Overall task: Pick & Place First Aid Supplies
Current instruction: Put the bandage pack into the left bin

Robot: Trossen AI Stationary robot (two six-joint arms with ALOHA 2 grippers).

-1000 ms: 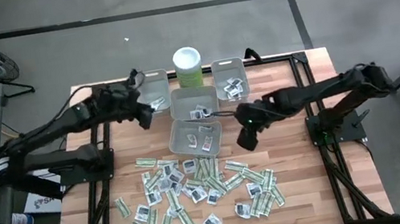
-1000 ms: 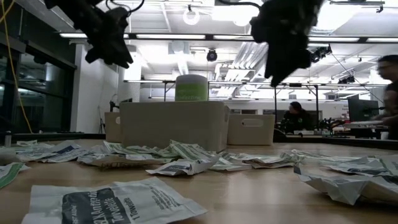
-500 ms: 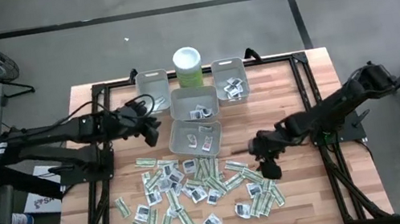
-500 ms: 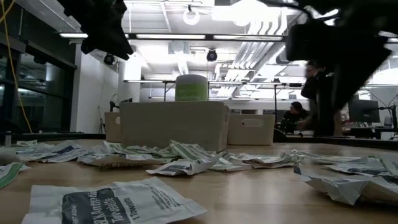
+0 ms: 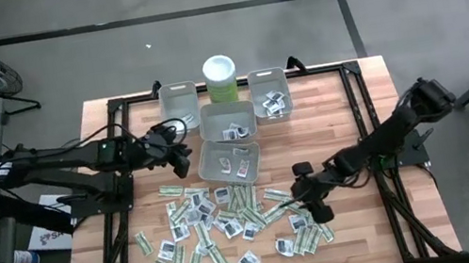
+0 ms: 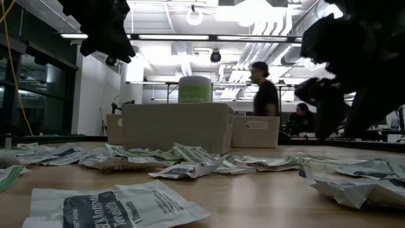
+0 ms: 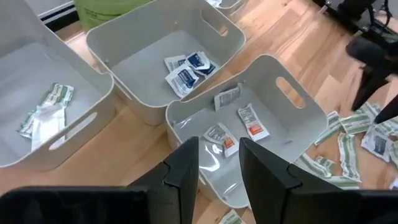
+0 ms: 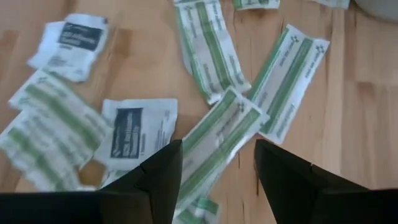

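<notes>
1. Writing is seen on the nearest packet in the low view, a dark panel with white print, but it cannot be read reliably.
2. First aid supplies are scattered over the near half of the table; the green-striped strips lie at mixed angles, many diagonal.
3. The right gripper is held low over the pile's right edge, fingers parted and empty; a second ago it was by the bins.
4. The left gripper is held left of the nearest bin, jaws partly apart, nothing gripped; it has moved nearer from the far-left bin.
</notes>
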